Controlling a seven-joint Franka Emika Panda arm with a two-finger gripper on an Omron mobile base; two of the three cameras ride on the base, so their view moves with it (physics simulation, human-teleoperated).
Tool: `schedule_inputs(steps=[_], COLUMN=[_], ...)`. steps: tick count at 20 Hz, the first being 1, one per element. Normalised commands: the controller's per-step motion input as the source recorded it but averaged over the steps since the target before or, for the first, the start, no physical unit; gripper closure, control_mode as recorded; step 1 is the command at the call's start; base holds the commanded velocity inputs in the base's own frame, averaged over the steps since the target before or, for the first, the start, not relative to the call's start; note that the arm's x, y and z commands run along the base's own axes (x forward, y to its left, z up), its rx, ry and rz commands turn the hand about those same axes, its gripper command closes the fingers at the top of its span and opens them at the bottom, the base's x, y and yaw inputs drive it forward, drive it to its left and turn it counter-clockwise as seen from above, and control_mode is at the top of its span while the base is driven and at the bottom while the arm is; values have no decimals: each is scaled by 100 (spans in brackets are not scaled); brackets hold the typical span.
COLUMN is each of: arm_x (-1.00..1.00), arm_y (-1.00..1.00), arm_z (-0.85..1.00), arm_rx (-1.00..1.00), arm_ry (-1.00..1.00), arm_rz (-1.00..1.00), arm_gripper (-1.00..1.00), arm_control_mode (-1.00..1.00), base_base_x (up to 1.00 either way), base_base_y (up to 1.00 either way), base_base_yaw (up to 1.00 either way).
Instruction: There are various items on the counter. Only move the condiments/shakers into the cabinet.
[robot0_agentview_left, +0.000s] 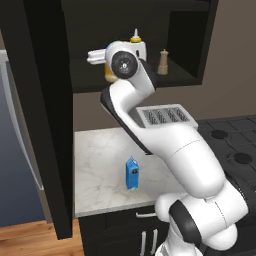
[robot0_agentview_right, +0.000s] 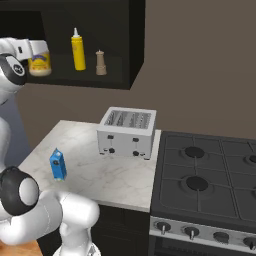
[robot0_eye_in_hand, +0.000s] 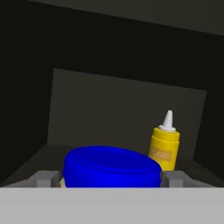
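1. The claw (robot0_eye_in_hand: 110, 179) pinches the blue-lidded jar (robot0_agentview_right: 39, 63) from both sides. In the hand view a grey fingertip (robot0_eye_in_hand: 47, 178) stands close against each side of the blue lid, so the jar is carried by squeeze, just under the lid. Judged from the right base view, the jar is at the left end of the cabinet shelf (robot0_agentview_right: 80, 80). Whether its base touches the shelf I cannot tell.
2. It sits at that end, I judge, because the spots to its right are taken. Going in on the left keeps the arm away from what already stands there.
3. Next along is the yellow squeeze bottle (robot0_agentview_right: 77, 50), upright with its white nozzle up, well inside the wall cabinet (robot0_agentview_left: 45, 100). The hand view shows it behind and to the right of the jar, apart from it.
4. The small tan shaker (robot0_agentview_right: 100, 63) stands just beside the bottle, also upright. With these two shelved, the jar looks like the last condiment to go in.
5. Down on the marble bench (robot0_agentview_right: 125, 175), the small blue carton (robot0_agentview_right: 58, 164) stands alone near the front edge. It is no condiment, so it rightly remains there.
6. The silver four-slot toaster (robot0_agentview_right: 127, 132) sits at the bench's right end, next to the stove (robot0_agentview_right: 210, 185).
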Motion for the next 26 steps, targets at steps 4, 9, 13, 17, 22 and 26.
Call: schedule_inputs(steps=[4, 9, 13, 17, 22, 26], arm_x=[22, 27, 35, 33, 29, 28], arm_y=[7, 1, 0, 0, 4, 7], arm_z=[-10, -1, 0, -3, -12, -10], arm_rx=[-2, 0, 0, 0, 0, 0], arm_ry=[0, 0, 0, 0, 0, 0], arm_rz=[0, 0, 0, 0, 0, 0], arm_gripper=[100, 100, 100, 100, 100, 100], arm_control_mode=[-100, -100, -100, -100, -100, -100], base_base_x=[0, 0, 0, 0, 0, 0], base_base_y=[0, 0, 0, 0, 0, 0], base_base_yaw=[0, 0, 0, 0, 0, 0])
